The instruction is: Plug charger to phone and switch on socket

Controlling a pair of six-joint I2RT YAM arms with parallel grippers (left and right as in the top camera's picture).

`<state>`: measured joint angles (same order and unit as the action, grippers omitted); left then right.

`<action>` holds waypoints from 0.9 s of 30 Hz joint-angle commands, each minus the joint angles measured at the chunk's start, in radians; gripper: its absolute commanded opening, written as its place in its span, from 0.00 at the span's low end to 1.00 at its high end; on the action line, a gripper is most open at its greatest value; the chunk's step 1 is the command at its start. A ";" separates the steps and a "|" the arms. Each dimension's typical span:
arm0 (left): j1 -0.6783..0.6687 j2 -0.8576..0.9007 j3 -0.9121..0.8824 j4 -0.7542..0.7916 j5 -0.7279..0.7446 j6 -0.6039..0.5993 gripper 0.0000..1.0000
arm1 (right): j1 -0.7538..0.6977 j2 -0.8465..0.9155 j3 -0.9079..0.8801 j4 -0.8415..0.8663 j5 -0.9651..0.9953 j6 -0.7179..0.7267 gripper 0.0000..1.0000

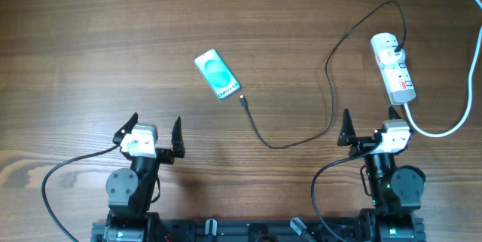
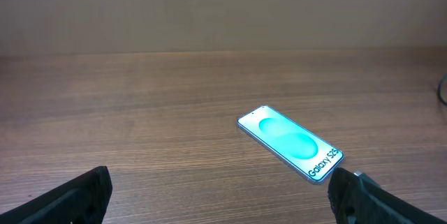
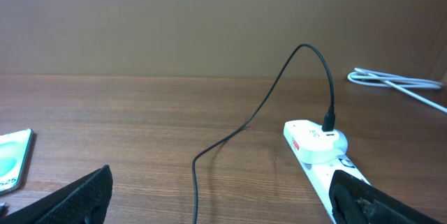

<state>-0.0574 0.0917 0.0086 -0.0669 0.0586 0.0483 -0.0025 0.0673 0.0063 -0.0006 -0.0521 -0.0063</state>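
The phone (image 1: 217, 74) lies flat on the table with its cyan screen up, tilted; it also shows in the left wrist view (image 2: 292, 142) and at the left edge of the right wrist view (image 3: 12, 161). The black charger cable (image 1: 330, 84) runs from its plug on the white socket strip (image 1: 394, 68) in a long loop to its connector tip (image 1: 243, 99), which lies just beside the phone's lower end, apart from it. The plug sits on the strip (image 3: 318, 140). My left gripper (image 1: 154, 130) is open and empty, near of the phone. My right gripper (image 1: 374, 121) is open and empty, near of the strip.
The strip's thick white cord (image 1: 452, 125) curves off to the right and up the table's right edge. More white cord (image 3: 391, 81) lies at the far right. Bare wooden table (image 1: 90, 46) surrounds the objects.
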 commanded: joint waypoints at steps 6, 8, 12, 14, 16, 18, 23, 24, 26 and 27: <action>-0.003 0.000 0.002 0.087 0.059 -0.154 1.00 | 0.005 0.003 -0.001 0.002 -0.015 -0.017 1.00; -0.003 0.000 0.048 0.094 0.091 -0.336 1.00 | 0.005 0.003 -0.001 0.002 -0.015 -0.018 1.00; -0.003 0.027 0.216 -0.048 0.130 -0.476 1.00 | 0.005 0.003 -0.001 0.002 -0.015 -0.018 1.00; -0.003 0.090 0.351 -0.165 0.150 -0.476 1.00 | 0.005 0.003 -0.001 0.002 -0.015 -0.018 1.00; -0.003 0.188 0.507 -0.299 0.164 -0.475 1.00 | 0.005 0.003 -0.001 0.002 -0.015 -0.018 1.00; -0.003 0.306 0.660 -0.414 0.185 -0.467 1.00 | 0.005 0.003 -0.001 0.002 -0.015 -0.018 1.00; -0.003 0.816 1.308 -0.867 0.372 -0.359 1.00 | 0.005 0.003 -0.001 0.002 -0.015 -0.018 1.00; -0.003 0.895 1.410 -0.962 0.372 -0.338 1.00 | 0.005 0.003 -0.001 0.002 -0.015 -0.018 1.00; -0.005 1.109 1.672 -1.187 0.371 -0.292 1.00 | 0.005 0.003 -0.001 0.002 -0.015 -0.018 1.00; -0.004 1.172 1.740 -1.245 0.370 -0.286 1.00 | 0.005 0.003 -0.001 0.002 -0.015 -0.017 1.00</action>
<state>-0.0574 1.0416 1.4891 -1.1408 0.3817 -0.3233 -0.0025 0.0738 0.0063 -0.0002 -0.0521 -0.0071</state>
